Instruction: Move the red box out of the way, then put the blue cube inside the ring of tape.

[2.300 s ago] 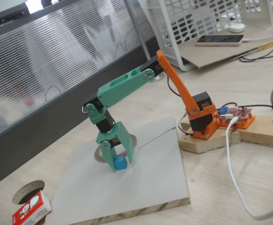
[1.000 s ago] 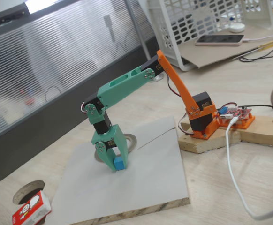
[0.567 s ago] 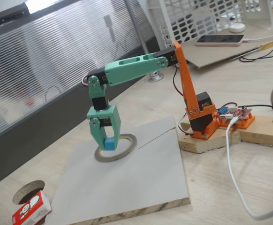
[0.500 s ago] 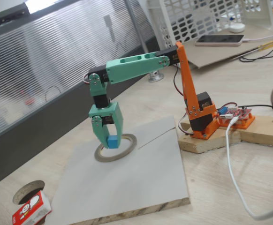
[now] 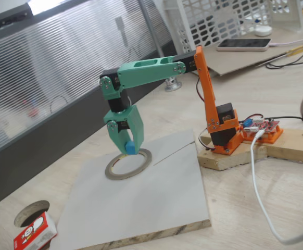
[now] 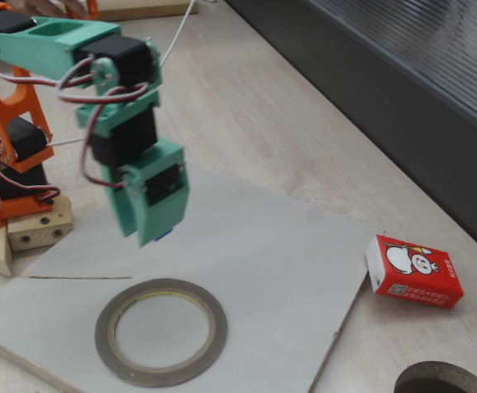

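My green gripper hangs above the grey board, shut on the blue cube. In a fixed view the cube sits over the ring of tape's far rim. From the other side, the gripper is above and behind the ring of tape, and only a sliver of the blue cube peeks out behind a finger. The ring lies flat on the board with a hollow centre. The red box lies off the board on the wooden table, seen with its snowman face up.
The grey board rests on the table. A round hole in the table is beside the red box. The orange arm base stands on a wooden block with a white cable. A white basket stands behind it.
The gripper shut on the blue cube on the board, lifted it and carried it back over the ring of tape; it has since risen a little more.
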Controlling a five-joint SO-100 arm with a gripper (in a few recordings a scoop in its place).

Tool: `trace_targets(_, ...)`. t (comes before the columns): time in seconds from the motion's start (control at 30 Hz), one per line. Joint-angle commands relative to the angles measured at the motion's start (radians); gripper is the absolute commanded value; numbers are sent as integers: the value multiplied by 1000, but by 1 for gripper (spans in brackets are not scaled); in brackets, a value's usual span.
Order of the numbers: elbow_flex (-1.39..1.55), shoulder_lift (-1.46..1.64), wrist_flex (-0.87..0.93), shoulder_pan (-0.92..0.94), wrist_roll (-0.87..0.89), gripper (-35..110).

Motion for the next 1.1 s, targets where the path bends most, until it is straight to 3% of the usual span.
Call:
trace_targets(0.0,8,31,8,98,9,12)
trace_targets(0.47,-9,-207,-3,117,9,12)
trace_targets(0.77,-8,-210,-268,115,9,12)
trace_targets(1.07,-11,-272,-298,115,8,12)
